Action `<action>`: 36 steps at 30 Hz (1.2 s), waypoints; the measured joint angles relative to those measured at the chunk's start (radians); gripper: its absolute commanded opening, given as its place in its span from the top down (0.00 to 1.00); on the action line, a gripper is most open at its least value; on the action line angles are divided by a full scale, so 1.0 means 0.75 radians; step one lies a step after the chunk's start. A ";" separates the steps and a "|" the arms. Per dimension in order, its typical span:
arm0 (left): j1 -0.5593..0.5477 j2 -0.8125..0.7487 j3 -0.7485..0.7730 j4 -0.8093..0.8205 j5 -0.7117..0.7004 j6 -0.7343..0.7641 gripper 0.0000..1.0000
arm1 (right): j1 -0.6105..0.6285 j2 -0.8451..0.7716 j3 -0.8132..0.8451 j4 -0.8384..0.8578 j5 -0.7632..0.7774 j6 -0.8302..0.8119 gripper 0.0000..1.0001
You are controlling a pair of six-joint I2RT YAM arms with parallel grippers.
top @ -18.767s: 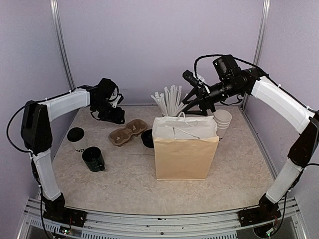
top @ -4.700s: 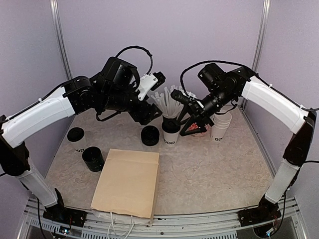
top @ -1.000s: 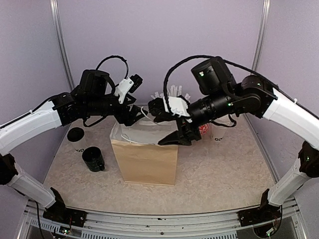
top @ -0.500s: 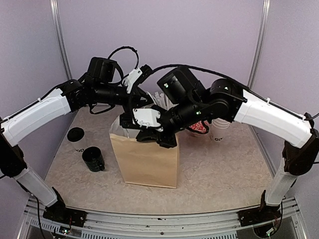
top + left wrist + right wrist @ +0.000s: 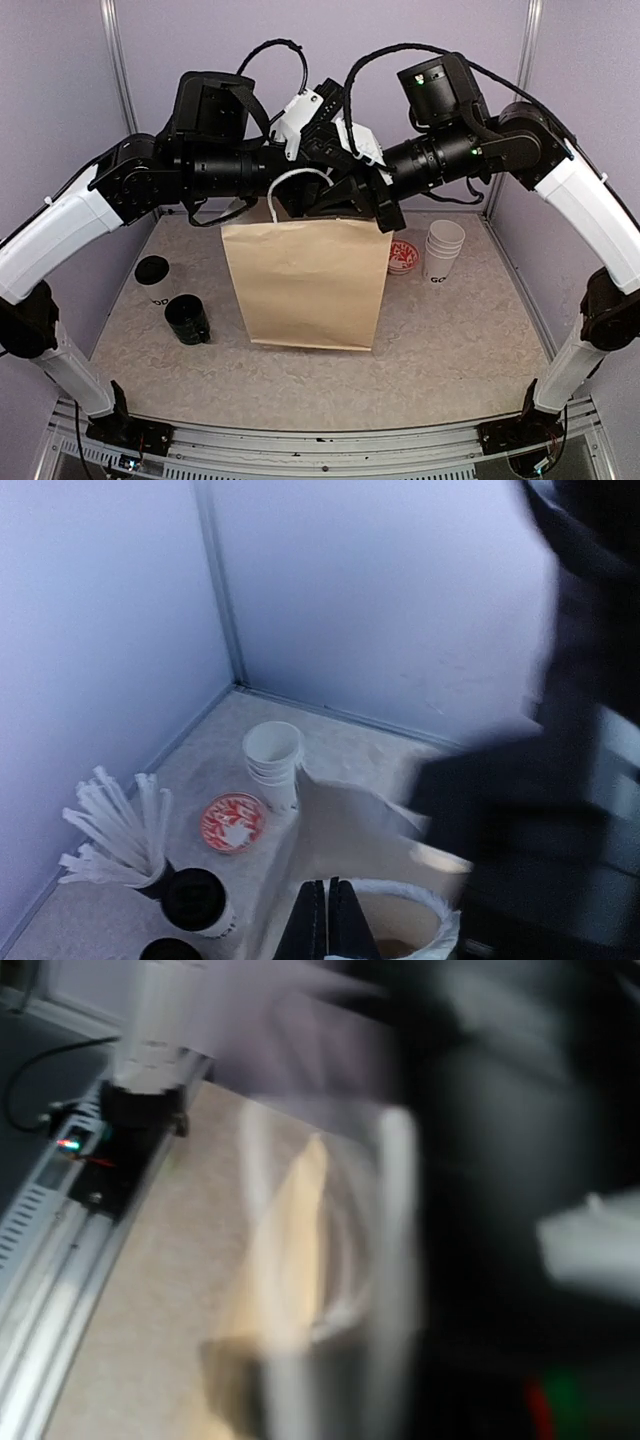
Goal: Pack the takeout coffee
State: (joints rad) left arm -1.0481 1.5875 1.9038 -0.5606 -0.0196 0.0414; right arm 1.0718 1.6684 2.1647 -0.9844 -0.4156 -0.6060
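Two robot arms are closing in over a brown paper bag [image 5: 305,285] at the centre of the table [image 5: 460,330], where a second ago both tools were hanging spread above its mouth. The left gripper [image 5: 325,923] is now pressing its fingers together at the bag's rim, apparently pinching the white cord handle [image 5: 293,176], which is standing up in a taut loop in the overhead view. The right gripper [image 5: 330,207] is also pressed together just beside it, though its own camera is blurring too badly to tell whether it is gripping cord, paper or nothing. The bag is looking taller and wider than a moment earlier, its base sitting higher in the overhead view, suggesting the pair are lifting it or drawing it open. The takeout coffee [image 5: 195,900], a white cup with a black lid, is waiting outside the bag, on the table just beside the black cup of straws [image 5: 115,825], hidden from the overhead camera. The stack of white cups [image 5: 443,250] and a red-and-white disc [image 5: 404,256] are sitting at the right, the dark green mug [image 5: 186,320] at the left. With the bag in hand but the coffee not yet inside, the packing appears to be at an early stage; one gripper will likely have to let go to fetch the cup.
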 measured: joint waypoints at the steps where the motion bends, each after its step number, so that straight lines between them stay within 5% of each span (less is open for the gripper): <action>1: -0.053 0.006 0.009 -0.025 -0.002 0.000 1.00 | -0.028 -0.006 -0.005 0.007 0.003 0.001 1.00; 4: 0.096 0.119 0.266 -0.164 0.058 -0.079 1.00 | -0.176 0.025 0.091 -0.028 -0.108 0.003 1.00; 7: 0.107 0.206 0.433 -0.172 -0.148 -0.124 1.00 | -0.172 0.007 0.100 -0.035 -0.128 -0.013 1.00; 11: -0.115 0.200 0.395 -0.196 -0.071 -0.168 1.00 | -0.153 -0.040 0.081 -0.093 -0.243 -0.021 1.00; 19: 0.328 0.130 0.119 -0.185 -0.001 -0.234 1.00 | -0.274 -0.030 0.032 -0.067 -0.354 -0.079 1.00; 36: 0.230 0.093 -0.093 -0.196 0.042 -0.222 1.00 | -0.173 -0.063 -0.293 -0.015 -0.268 -0.110 1.00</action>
State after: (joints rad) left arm -0.8757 1.6573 1.8339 -0.7074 0.0120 -0.1253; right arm 0.9417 1.6215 1.9446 -0.9955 -0.6167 -0.6888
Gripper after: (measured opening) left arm 0.018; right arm 0.005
